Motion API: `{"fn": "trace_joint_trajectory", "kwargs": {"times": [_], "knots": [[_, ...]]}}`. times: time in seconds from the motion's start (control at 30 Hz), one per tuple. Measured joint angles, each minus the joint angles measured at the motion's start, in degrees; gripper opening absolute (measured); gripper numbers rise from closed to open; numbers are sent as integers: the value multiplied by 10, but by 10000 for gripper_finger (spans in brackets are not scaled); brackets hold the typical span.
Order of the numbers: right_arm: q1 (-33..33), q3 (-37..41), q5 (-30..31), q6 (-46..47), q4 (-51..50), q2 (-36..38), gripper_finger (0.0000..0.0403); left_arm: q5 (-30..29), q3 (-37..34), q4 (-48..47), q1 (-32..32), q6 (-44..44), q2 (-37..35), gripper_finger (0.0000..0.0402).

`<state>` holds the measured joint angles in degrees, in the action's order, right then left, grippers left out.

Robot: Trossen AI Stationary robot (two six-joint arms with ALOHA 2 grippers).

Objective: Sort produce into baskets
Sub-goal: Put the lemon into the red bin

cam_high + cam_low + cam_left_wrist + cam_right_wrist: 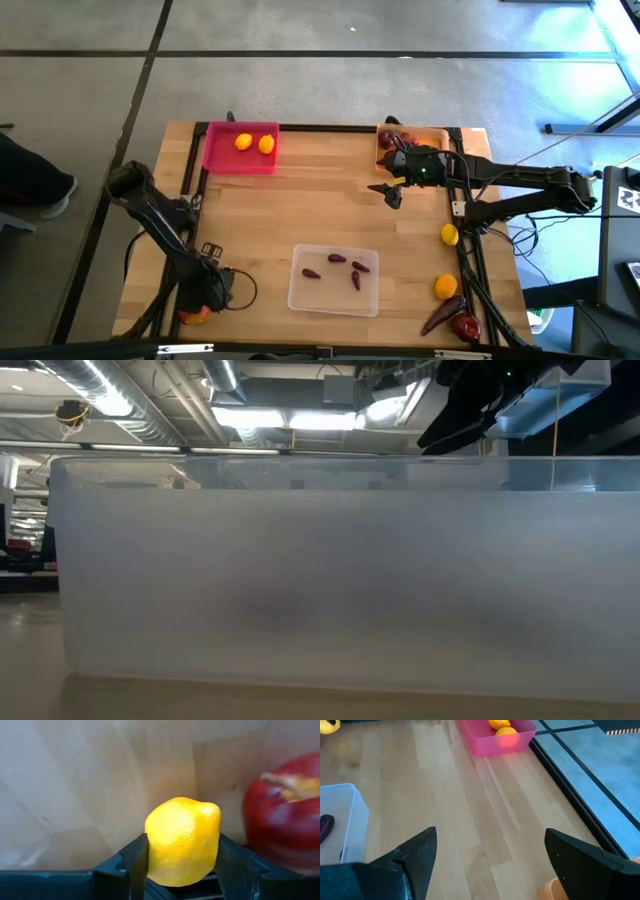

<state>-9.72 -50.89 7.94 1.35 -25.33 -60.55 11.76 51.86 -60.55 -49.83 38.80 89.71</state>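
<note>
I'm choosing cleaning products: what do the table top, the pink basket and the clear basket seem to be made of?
The table top looks like pale wood planks with a smooth matt finish; grain and seams show. The bright pink rectangular basket seems to be slightly translucent plastic, since a lemon shows through its wall in the right wrist view. The clear rectangular basket looks like frosted translucent plastic; its wall is cloudy in the low view.

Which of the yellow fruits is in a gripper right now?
The lemon at the table's near-left corner, clamped in the left gripper. Two others sit in the pink tray; one lies loose on the right edge.
</note>
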Motion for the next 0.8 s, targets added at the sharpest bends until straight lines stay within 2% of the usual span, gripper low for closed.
{"fn": "trace_joint_trajectory", "kwargs": {"times": [0.47, 0.8], "knots": [[0, 0, 0, -1, -1, 0, 331, -123, 1, -2, 117, 98, -174, 181], [0, 0, 0, -1, -1, 0, 331, -252, 2, -1, 196, 129, -282, 181]]}}
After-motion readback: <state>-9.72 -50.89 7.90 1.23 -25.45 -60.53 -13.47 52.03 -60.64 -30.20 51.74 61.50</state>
